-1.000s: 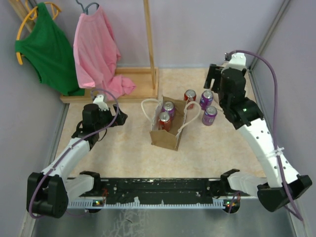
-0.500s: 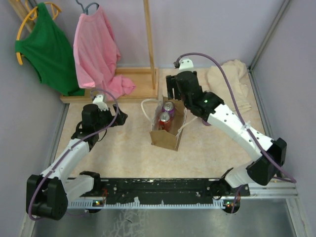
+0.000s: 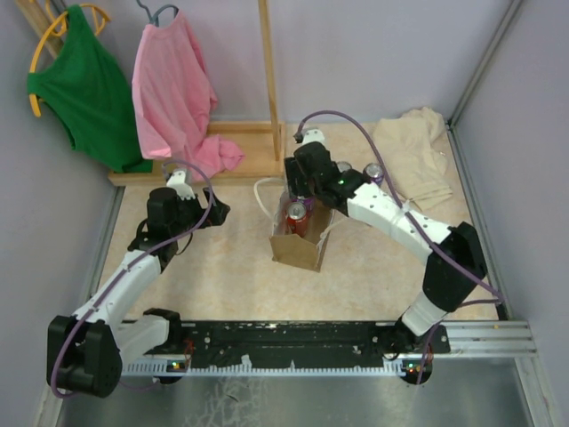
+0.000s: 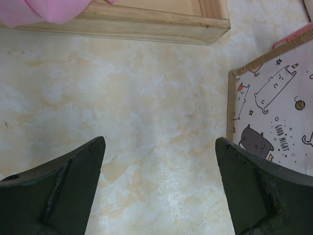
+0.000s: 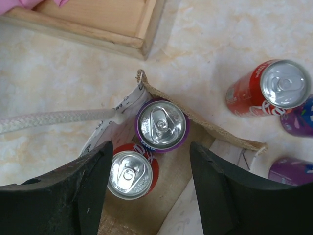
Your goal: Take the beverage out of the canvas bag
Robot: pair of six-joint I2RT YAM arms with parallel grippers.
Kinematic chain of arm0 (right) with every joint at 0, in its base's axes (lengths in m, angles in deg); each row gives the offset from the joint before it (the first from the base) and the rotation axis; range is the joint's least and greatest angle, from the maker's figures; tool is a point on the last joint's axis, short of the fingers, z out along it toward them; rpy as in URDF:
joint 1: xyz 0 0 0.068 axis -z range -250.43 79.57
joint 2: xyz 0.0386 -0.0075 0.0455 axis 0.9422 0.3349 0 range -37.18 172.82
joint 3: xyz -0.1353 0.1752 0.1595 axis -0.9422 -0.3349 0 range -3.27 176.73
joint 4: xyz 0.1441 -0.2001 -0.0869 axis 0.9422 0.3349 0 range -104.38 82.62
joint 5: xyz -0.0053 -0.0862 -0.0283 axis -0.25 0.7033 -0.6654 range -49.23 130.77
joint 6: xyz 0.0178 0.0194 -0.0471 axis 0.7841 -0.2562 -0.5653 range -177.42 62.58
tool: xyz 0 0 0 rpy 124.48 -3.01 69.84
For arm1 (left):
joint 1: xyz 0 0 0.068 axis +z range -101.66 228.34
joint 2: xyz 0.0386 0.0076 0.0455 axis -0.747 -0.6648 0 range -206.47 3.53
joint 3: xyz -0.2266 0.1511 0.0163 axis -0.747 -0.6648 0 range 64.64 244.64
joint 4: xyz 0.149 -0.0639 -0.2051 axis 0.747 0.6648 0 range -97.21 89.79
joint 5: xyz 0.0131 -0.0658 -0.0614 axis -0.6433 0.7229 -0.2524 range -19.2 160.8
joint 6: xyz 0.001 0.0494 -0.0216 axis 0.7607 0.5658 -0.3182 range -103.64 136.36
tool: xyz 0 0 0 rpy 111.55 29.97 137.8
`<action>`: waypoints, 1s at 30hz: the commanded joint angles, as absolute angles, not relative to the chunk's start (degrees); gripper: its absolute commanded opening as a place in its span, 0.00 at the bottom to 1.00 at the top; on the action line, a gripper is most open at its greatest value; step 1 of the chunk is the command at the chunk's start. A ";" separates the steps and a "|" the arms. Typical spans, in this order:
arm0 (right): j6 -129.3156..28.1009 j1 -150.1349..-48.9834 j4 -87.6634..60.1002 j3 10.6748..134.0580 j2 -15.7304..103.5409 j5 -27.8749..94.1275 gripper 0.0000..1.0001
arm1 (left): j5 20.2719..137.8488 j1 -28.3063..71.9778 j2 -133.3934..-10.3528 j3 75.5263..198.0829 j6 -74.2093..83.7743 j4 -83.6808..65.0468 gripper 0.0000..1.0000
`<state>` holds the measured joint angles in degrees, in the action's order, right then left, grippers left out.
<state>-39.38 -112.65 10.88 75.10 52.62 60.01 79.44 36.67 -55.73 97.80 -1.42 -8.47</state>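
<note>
The canvas bag [image 3: 298, 249] stands mid-table [image 3: 222, 276], mouth up. From above, the right arm's wrist covers the bag's 12 o'clock end, so the right pincer [image 3: 299, 194] itself can hardly be made out there, and a red can [image 3: 296, 216] and part of a purple can show inside.

The right wrist view looks straight down into the bag. A purple can [image 5: 161, 125] stands upright just beside the red one, which lies at its 7 o'clock. The right pincer [image 5: 150, 145] hangs above them, fingers apart and gripping nothing. A white handle [image 5: 54, 120] runs off toward 9 o'clock. Loose cans [image 5: 266, 93] stand outside the bag toward 2 o'clock, two of them cut off by the frame edge.

The left pincer [image 4: 160, 141] gapes wide over bare table at the bag's 9 o'clock, holding nothing, with a printed side of the bag, the wooden rack base and pink cloth in its view.
</note>
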 commanded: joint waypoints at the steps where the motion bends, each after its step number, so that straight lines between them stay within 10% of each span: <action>1: -36.87 -112.72 8.11 75.63 55.47 58.78 0.69 | 80.57 36.21 -55.31 97.59 -1.37 -9.40 1.00; 30: -32.79 -112.47 6.70 73.86 60.21 65.68 0.79 | 80.86 36.12 -56.16 97.33 -1.13 -9.14 1.00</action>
<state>-33.67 -112.65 8.89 73.83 61.96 63.20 80.32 36.46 -56.39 97.78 -1.40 -8.45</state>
